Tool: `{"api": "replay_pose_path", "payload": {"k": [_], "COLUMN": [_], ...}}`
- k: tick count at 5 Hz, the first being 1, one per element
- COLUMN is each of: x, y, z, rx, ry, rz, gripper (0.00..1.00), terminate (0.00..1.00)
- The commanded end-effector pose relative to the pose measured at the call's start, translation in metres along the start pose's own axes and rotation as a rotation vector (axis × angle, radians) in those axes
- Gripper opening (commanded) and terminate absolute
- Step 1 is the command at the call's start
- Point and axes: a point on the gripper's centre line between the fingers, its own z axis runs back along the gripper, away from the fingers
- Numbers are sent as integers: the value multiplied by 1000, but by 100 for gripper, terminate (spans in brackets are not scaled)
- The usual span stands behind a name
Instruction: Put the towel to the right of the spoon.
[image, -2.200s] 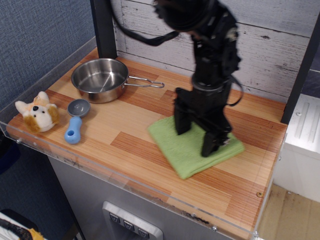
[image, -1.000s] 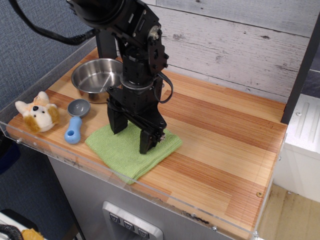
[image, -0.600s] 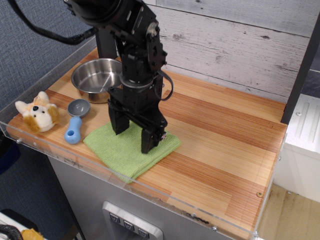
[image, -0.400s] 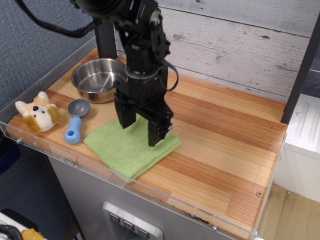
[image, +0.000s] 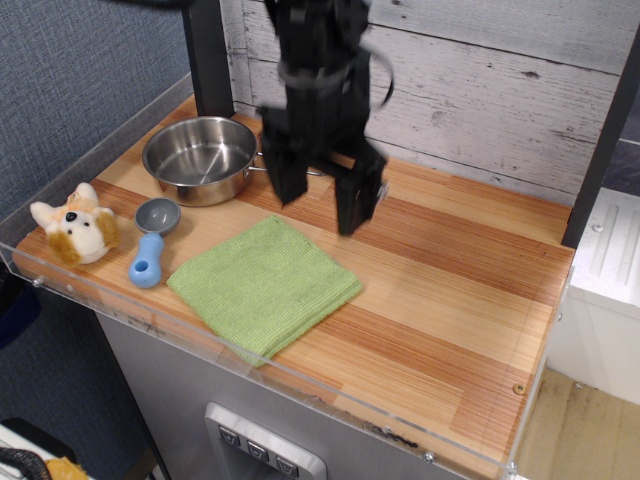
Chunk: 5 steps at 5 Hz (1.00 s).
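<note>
The lime-green towel (image: 263, 285) lies flat on the wooden table near the front edge. The spoon (image: 152, 240), with a grey bowl and a light-blue handle, lies just left of it. My black gripper (image: 318, 202) hangs open and empty above the table, behind the towel's far corner and clear of it.
A steel pan (image: 198, 158) with a wire handle sits at the back left. A plush fox toy (image: 74, 227) sits at the left edge. A clear acrylic rim (image: 120, 310) runs along the table's front and left sides. A dark post (image: 205, 55) stands behind the pan.
My gripper dragged the towel from the right to beside the spoon, let go of it, then rose and moved toward the back of the table. The towel stays flat.
</note>
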Motion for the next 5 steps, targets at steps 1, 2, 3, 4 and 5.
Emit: {"api": "replay_pose_path", "payload": {"k": [1, 2, 3, 4, 5], "x": [6, 6, 2, 2, 2], "y": [-12, -16, -16, -16, -16], "z": [63, 82, 90, 90, 90], "rx": [-32, -2, 8, 8, 8], "ry": [-103, -129, -140, -140, -140], "rz": [49, 38, -3, -3, -3], "gripper": [100, 100, 100, 100, 100], "terminate": [0, 0, 0, 0, 100]}}
